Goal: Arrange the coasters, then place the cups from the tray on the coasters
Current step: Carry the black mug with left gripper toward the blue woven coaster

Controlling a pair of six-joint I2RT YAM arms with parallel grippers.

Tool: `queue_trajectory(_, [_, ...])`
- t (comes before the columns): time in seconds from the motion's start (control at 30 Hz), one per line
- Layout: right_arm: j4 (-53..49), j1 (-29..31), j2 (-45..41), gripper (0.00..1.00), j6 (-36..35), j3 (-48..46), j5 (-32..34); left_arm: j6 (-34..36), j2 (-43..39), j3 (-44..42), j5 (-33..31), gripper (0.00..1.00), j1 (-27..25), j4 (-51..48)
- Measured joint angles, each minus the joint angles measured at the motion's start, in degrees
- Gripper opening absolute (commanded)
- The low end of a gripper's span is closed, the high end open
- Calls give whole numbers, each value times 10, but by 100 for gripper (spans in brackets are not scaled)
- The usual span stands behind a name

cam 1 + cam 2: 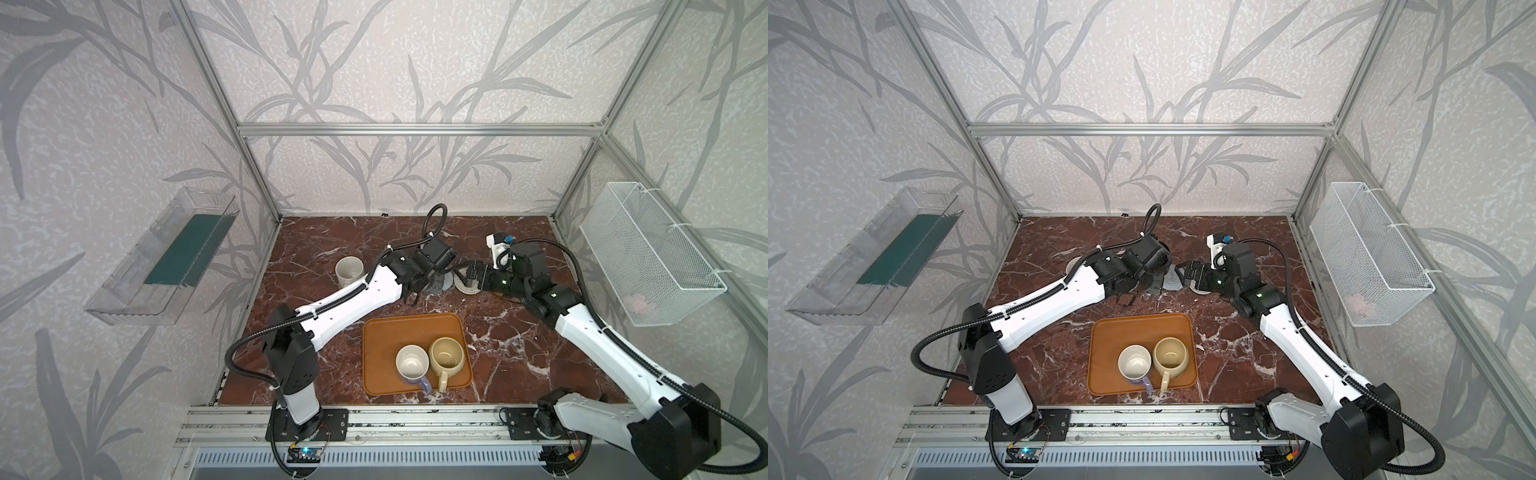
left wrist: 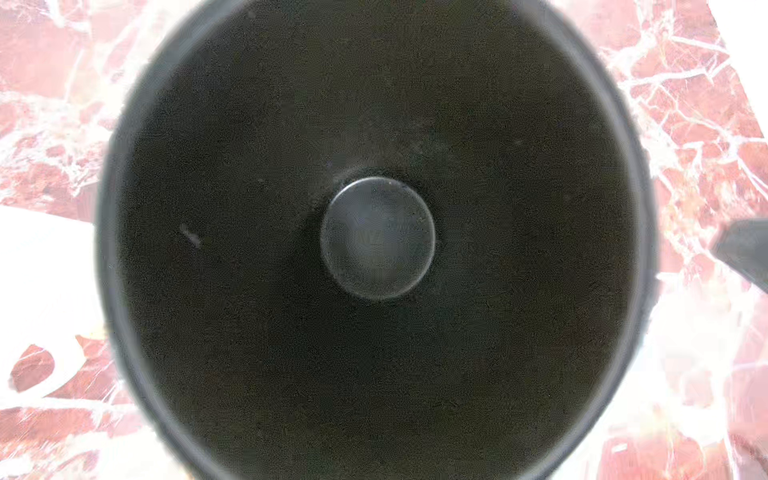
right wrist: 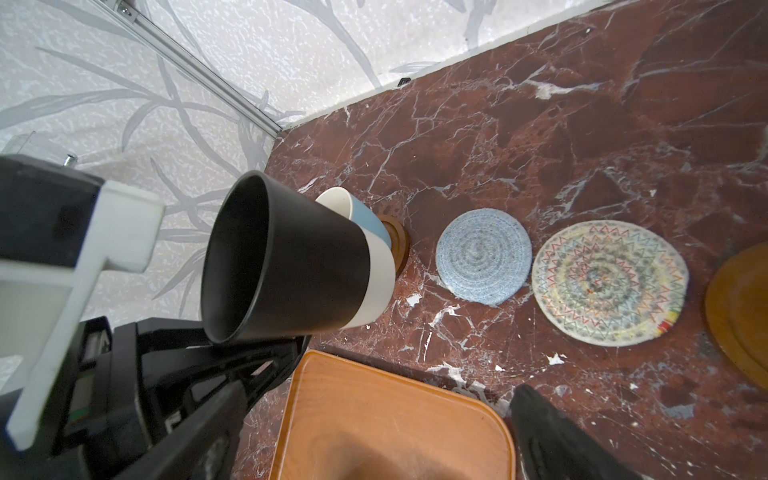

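over red marble (image 3: pixel 540 145), left hand (image 3: pixel 253 343) pinches the black cup (image 3: pixel 299 257) — right hand (image 1: pixel 473 273) spread.

The view is almost filled by the inside of a black mug (image 2: pixel 374 124), seen straight down its mouth — the small round floor (image 2: pixel 377 237) is shown near the middle. White-veined red marble tabletop (image 2: pixel 698 124) is seen around the rim; a washed-out white shape (image 2: pixel 41 291) alongside cannot be identified.
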Motion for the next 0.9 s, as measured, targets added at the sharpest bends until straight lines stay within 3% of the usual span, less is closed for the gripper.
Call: queue_trajectory(0.9, [-9, -79, 37, 99, -24, -28, -41, -8, 223, 126, 15, 0, 22, 24])
